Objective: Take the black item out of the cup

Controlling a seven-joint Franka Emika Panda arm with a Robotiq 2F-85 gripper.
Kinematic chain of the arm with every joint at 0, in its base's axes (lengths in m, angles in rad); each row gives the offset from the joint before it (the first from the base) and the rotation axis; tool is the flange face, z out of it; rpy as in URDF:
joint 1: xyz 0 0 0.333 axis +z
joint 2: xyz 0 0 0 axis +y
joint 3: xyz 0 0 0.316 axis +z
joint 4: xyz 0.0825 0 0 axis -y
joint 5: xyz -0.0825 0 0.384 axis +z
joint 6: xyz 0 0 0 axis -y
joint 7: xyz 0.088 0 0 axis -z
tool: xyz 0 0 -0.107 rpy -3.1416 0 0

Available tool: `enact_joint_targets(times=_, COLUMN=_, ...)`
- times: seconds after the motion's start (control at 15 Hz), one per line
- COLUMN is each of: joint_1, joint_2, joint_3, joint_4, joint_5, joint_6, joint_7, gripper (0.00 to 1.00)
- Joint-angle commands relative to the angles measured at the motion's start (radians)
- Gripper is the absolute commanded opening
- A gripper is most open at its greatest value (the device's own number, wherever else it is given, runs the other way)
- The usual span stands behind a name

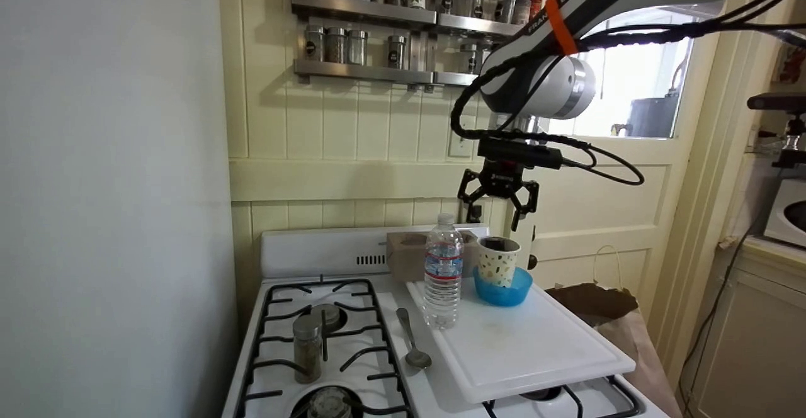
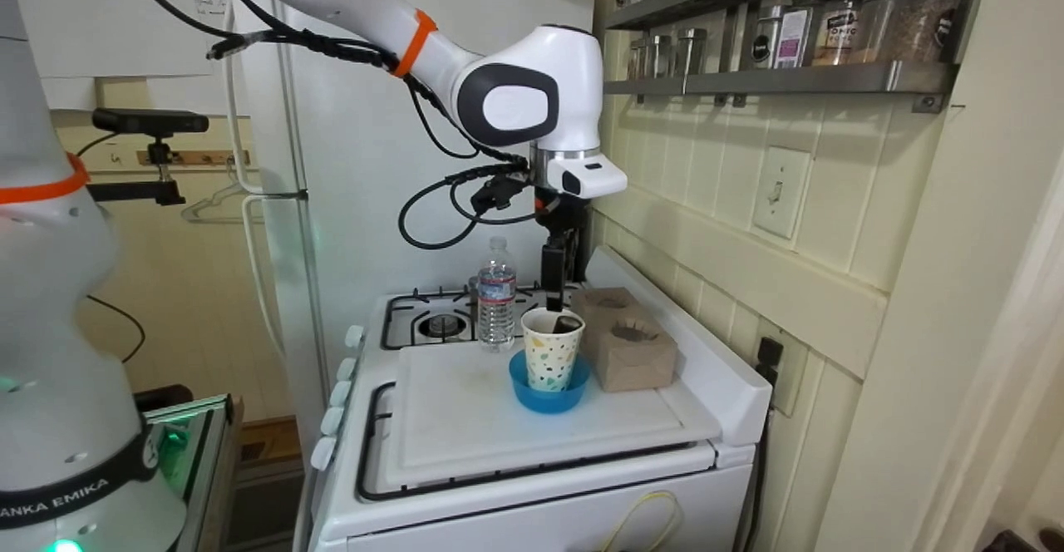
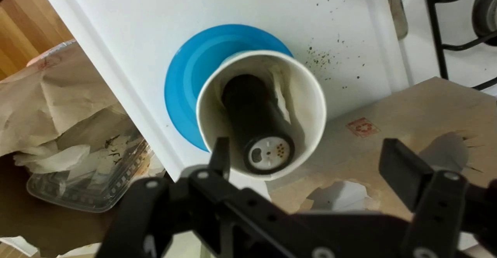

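Yellow panelling (image 1: 334,125) backs the stove (image 1: 535,342), where the black item (image 3: 256,120) leans inside the speckled cup (image 2: 549,362) with empty jaws spread wide above, positioning perhaps nearly done, gripping and lifting out left.

The white stove (image 1: 431,388) has black bars (image 1: 352,332). A board (image 1: 516,358), a spoon (image 1: 418,359) and a jar (image 1: 307,350) sit on it.
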Motion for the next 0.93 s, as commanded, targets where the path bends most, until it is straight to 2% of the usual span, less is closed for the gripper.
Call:
enact_joint_targets(times=0.0, joint_1=0.009, joint_2=0.046, joint_3=-0.014, joint_4=0.036, joint_5=0.014, joint_6=-0.002, joint_7=0.0, gripper=0.85)
enact_joint_targets(times=0.07, joint_1=0.009, joint_2=0.053, joint_3=-0.017, joint_4=0.041, joint_5=0.017, joint_6=-0.005, joint_7=0.001, gripper=0.82)
enact_joint_targets(times=0.13, joint_1=0.009, joint_2=0.056, joint_3=-0.019, joint_4=0.041, joint_5=0.021, joint_6=-0.005, joint_7=-0.003, gripper=0.73)
enact_joint_targets(times=0.27, joint_1=0.009, joint_2=0.063, joint_3=-0.023, joint_4=0.038, joint_5=0.024, joint_6=-0.005, joint_7=-0.002, gripper=0.79)
enact_joint_targets(times=0.33, joint_1=0.009, joint_2=0.065, joint_3=-0.024, joint_4=0.035, joint_5=0.026, joint_6=-0.004, joint_7=-0.002, gripper=0.73)
enact_joint_targets(times=0.4, joint_1=0.009, joint_2=0.07, joint_3=-0.025, joint_4=0.035, joint_5=0.03, joint_6=-0.004, joint_7=-0.003, gripper=0.75)
enact_joint_targets(times=0.47, joint_1=0.01, joint_2=0.073, joint_3=-0.025, joint_4=0.034, joint_5=0.034, joint_6=-0.002, joint_7=-0.003, gripper=0.71)
enact_joint_targets(times=0.87, joint_1=0.009, joint_2=0.074, joint_3=-0.031, joint_4=0.02, joint_5=0.047, joint_6=0.001, joint_7=0.002, gripper=0.66)
